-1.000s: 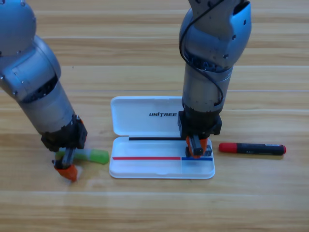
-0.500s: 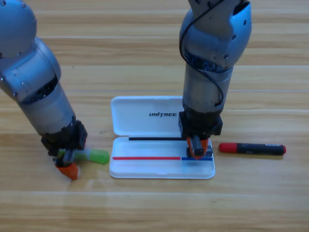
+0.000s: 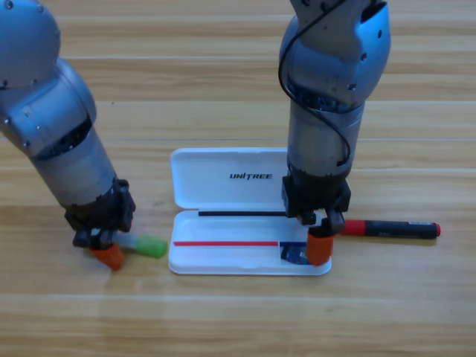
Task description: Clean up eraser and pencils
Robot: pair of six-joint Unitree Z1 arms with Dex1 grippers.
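The white case lies open in the lower middle of the frame on the wooden surface, its lid with the UNITREE lettering toward the top and its tray toward the bottom.

The right gripper comes down from the top of the frame over the tray's lower right corner. Its orange tip points down at the tray's right end, touching or just above the rim; whether its jaws are released or clenched cannot be told from this angle. Just left of that tip, inside the right end of the tray, lies the eraser, a small dark block partly hidden by the gripper.

The long pencil, black in the barrel with red ends, lies flat on the surface just to the right of the case, its left end passing behind the right gripper.

The left gripper reaches in from the upper left and sits low at the left of the frame, near the case's lower left corner. Its orange jaws are partly open, closing around the white end of the green pencil, whose green end points right toward the case without touching it.
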